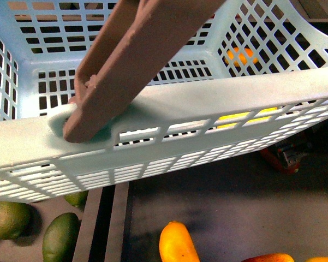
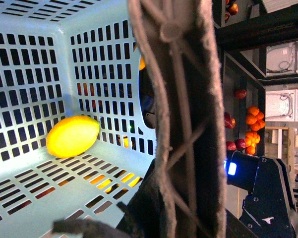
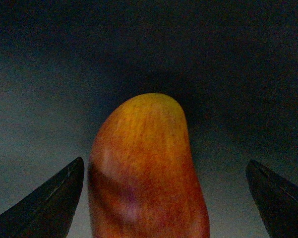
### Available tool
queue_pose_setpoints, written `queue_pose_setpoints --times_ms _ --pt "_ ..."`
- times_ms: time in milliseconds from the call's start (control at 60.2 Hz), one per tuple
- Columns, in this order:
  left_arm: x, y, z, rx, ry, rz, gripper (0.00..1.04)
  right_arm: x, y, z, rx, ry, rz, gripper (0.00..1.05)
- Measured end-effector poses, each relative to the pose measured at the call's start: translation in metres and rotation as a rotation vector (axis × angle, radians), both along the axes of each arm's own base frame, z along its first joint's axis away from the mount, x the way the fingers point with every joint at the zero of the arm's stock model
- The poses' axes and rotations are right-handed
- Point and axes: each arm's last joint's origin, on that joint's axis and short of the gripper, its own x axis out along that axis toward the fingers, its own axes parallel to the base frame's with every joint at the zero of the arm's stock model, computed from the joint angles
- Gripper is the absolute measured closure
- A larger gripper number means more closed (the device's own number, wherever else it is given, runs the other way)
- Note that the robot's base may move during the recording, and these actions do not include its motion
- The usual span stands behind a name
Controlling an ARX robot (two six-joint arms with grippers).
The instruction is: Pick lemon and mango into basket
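right gripper (image 3: 163, 166): two fingers (image 3: 47, 203), matt black, wedge-shaped, tapering to blunt tips, thin pale edge line along the inner face. left gripper (image 2: 139, 218): only a black bulk shows, plus one dark grey strip with a rough edge

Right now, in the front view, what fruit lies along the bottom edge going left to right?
round green fruit → dark green avocado → yellow-orange mango → red-orange fruit end → orange sliver at the corner. The small green piece above the avocado lies apart from it and is left out.
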Motion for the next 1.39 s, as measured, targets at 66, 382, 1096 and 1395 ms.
queue_pose_setpoints --times_ms 66,382,1096,1395 --pt "0.000 0.000 0.000 0.000 0.000 0.000 0.99 0.005 0.002 -0.004 0.020 0.010 -0.014 0.09" --pt "0.000 0.000 0.000 0.000 0.000 0.000 0.99 0.006 0.004 -0.016 0.053 0.049 -0.054 0.36" --pt "0.000 0.000 0.000 0.000 0.000 0.002 0.99 -0.109 -0.079 0.151 0.468 -0.325 -0.353 0.43" --pt "0.000 0.000 0.000 0.000 0.000 0.000 0.99 -0.147 -0.045 0.263 0.563 -0.573 -0.241 0.43"
